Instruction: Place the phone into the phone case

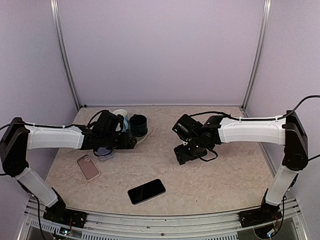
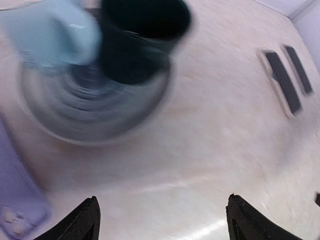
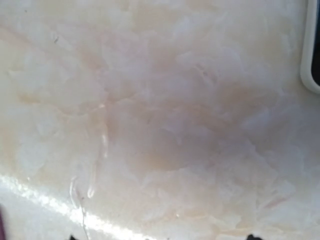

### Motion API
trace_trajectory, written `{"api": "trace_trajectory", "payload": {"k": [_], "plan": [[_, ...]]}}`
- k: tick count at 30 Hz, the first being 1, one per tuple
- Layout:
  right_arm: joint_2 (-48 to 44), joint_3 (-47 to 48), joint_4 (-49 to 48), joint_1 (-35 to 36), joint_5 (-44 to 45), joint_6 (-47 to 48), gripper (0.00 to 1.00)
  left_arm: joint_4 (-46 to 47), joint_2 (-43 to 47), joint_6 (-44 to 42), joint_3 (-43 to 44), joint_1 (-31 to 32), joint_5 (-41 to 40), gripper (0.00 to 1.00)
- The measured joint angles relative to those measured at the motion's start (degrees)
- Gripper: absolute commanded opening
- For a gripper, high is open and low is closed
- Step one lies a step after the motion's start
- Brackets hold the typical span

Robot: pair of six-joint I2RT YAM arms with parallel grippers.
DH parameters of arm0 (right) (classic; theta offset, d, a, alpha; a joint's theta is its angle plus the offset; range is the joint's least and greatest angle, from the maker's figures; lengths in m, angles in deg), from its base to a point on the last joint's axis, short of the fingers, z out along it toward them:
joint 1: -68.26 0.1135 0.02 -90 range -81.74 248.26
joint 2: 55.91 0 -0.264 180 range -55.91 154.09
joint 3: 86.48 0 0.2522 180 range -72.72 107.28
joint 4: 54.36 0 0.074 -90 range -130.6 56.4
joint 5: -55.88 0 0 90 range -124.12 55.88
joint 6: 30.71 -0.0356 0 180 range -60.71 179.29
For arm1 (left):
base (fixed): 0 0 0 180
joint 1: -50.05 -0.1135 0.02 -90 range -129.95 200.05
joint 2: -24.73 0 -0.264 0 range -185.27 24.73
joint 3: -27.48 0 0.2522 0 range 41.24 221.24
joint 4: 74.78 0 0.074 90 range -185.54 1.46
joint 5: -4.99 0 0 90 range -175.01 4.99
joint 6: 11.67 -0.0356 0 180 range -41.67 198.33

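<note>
Lying screen-up near the table's front edge, the black phone is seen apart from the pinkish phone case, which is laid to its left. The left gripper is held spread and empty near the case, by a dark cup and a pale blue cup. The right gripper is likewise parted, grasping nothing.

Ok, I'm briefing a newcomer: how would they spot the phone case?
Look at the near-left of the table, on the near side of the left arm. The case lies flat there, pale mauve with a camera cutout; the phone to its right is black.
</note>
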Motion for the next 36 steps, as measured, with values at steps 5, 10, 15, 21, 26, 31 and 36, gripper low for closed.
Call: {"api": "trace_trajectory", "payload": {"k": [5, 10, 15, 21, 26, 31, 36], "plan": [[0.13, 0.04, 0.76, 0.22, 1.01, 0.46, 0.72, -4.02, -0.2, -1.51, -0.22, -10.12, -5.92, 0.88], [0.13, 0.04, 1.05, 0.22, 1.29, 1.09, 0.72, -4.68, -2.49, -2.64, -0.22, -14.25, -7.19, 0.81], [0.15, 0.02, 1.05, 0.22, 1.29, 1.44, 0.72, -4.61, -7.72, -3.5, -0.22, -14.73, -6.71, 0.65], [0.15, 0.0, 0.96, 0.22, 1.31, 1.79, 0.73, -2.69, -11.02, -3.69, -0.5, -14.69, -5.57, 0.35], [0.15, 0.0, 0.96, 0.22, 1.31, 2.49, 0.73, 0.98, -10.27, -2.84, -3.28, -14.69, -5.22, 0.0], [0.15, 0.5, 1.03, 0.22, 1.27, 3.28, 0.73, 3.96, -6.21, -0.87, -8.72, -11.54, -4.59, 0.0], [0.0, 0.66, 1.03, 0.22, 0.96, 4.44, 0.73, 1.05, 0.48, 0.98, -14.36, -2.62, -4.15, 0.0]]}}
